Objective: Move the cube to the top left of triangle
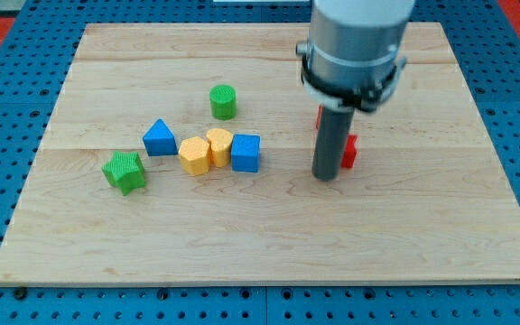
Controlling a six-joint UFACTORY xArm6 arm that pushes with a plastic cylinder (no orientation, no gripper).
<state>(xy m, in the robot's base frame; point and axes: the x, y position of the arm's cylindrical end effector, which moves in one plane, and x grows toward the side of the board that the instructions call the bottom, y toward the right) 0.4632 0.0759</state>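
Resting my tip on board, bare rod gripping nothing, touching red block, well right of blue cube; blue triangle further left.

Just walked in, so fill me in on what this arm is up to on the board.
The arm's straight dark rod stands on the wooden board, my tip right of centre, against a red block that the rod partly hides. The blue cube sits apart, to the tip's left, touching a yellow block beside a second yellow block. The blue triangle lies further left. A green cylinder and a green star-like block sit nearby. The cube is not yet at the triangle's top left.
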